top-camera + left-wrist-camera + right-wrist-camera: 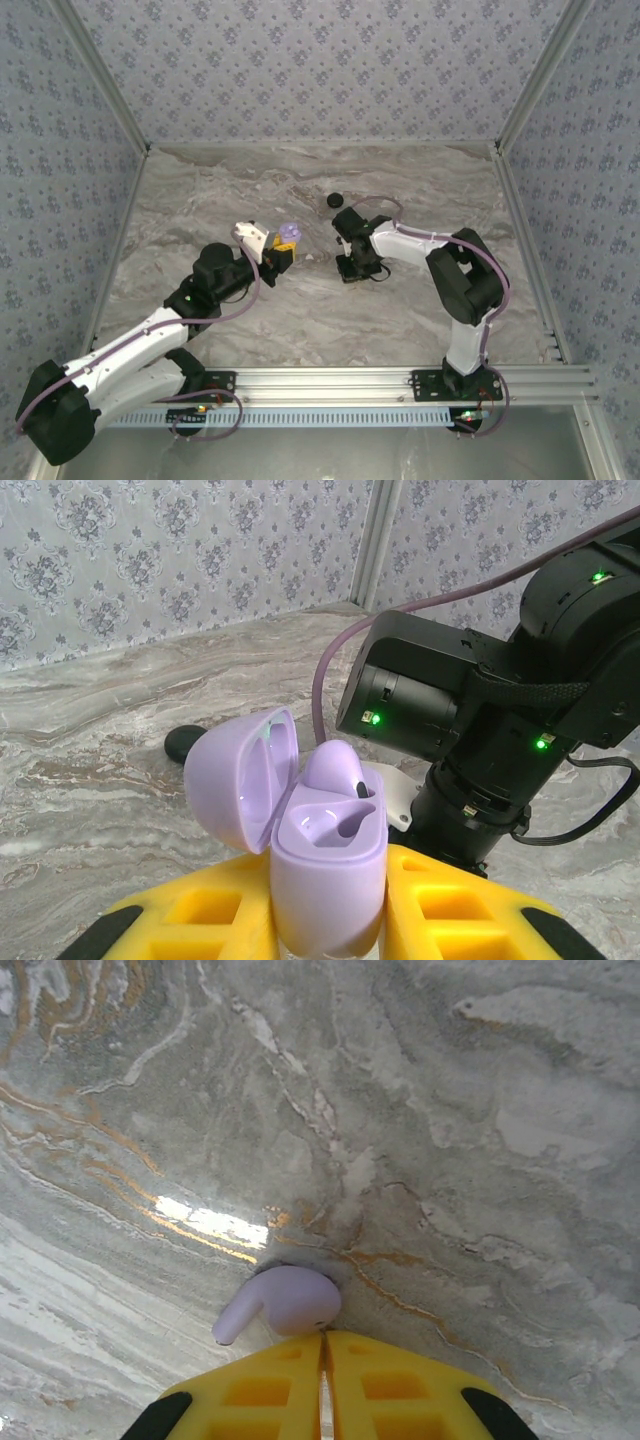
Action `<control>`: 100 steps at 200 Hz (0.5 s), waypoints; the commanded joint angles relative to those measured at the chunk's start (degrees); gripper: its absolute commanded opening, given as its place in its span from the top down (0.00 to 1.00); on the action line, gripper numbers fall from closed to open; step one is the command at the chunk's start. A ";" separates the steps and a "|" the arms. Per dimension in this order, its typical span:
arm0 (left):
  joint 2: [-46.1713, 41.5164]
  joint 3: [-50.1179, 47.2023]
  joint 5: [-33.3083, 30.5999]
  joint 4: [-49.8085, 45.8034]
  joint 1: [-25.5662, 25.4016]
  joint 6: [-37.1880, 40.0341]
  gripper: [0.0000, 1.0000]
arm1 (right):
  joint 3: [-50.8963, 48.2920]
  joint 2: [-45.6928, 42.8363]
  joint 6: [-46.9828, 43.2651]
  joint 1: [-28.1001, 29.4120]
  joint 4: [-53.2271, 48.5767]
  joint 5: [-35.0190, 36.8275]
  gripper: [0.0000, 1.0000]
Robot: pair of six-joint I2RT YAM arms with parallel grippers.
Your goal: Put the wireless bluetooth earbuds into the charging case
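The left gripper [328, 900] is clamped on the pale purple charging case [322, 830]. Its yellow fingers [200, 910] press the case's two sides, with the body upright between them. The lid [240, 775] is swung open to the left of the fingers. One pale purple earbud [335, 765] sits in the far pocket of the case, above the fingertips, with a dark tip showing at its edge. The nearer pocket shows its bare hollow.

Beyond the lid, a small black rounded thing [185, 743] lies on the marble table [90, 800]; what it is cannot be told. To the right of the fingers and past them stands the black wrist of the right arm [440, 700].

The right gripper [322, 1338] is clenched, with only a thin slit between its yellow fingers [260, 1380]. A second pale purple earbud [285, 1300] lies on the table right at the fingertips, its stem pointing left. Whether the tips pinch it or merely touch it cannot be told.

From above, the two grippers sit near each other at mid-table, the left [284, 252] and the right [350, 270].
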 commanded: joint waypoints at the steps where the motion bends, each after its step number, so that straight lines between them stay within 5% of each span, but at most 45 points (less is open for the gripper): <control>1: 0.04 0.66 -0.14 1.03 -0.31 -0.04 0.74 | 2.78 2.31 1.32 -0.13 0.28 3.00 0.89; 100: -0.06 0.57 -0.15 0.99 -0.33 -0.13 0.74 | 4.49 1.07 1.13 0.38 -1.70 5.71 0.88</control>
